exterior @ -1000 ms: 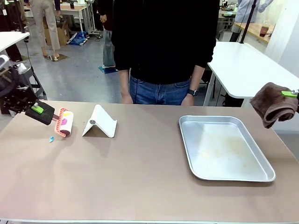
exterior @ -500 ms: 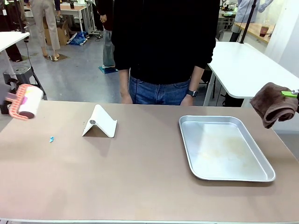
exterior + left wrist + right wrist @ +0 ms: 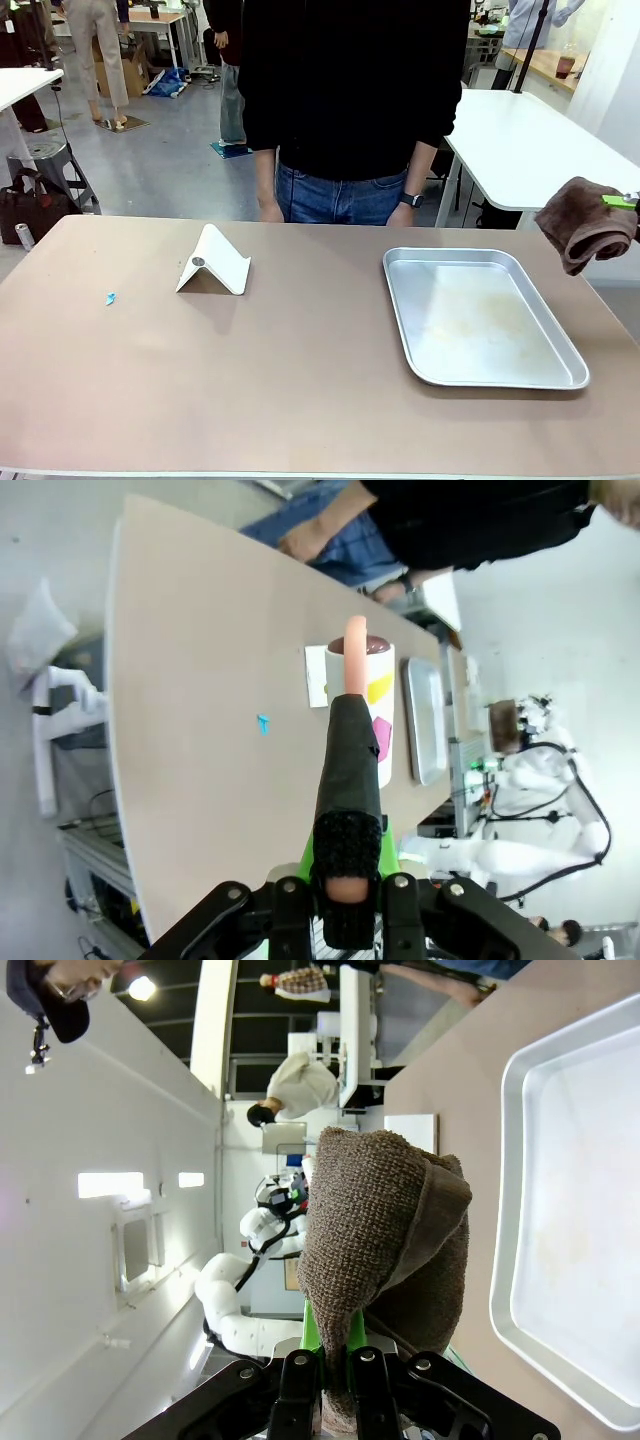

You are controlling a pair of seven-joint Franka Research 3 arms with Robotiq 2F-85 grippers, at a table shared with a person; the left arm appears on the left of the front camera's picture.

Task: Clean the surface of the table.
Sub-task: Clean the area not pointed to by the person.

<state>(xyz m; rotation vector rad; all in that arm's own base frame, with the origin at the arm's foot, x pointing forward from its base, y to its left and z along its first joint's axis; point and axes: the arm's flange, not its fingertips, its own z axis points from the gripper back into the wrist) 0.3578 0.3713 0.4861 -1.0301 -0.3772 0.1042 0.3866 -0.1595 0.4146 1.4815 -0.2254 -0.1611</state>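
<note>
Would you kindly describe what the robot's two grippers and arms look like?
The left gripper is black and blocky, with round bolt heads and green pads. The right gripper matches: black fingers, green pad. The right arm, seen farther off, is white and rounded, trailed by black cables.

table (image 3: 300, 400) near half bare, white stand (image 3: 213, 262) left, tray (image 3: 480, 315) right
</note>
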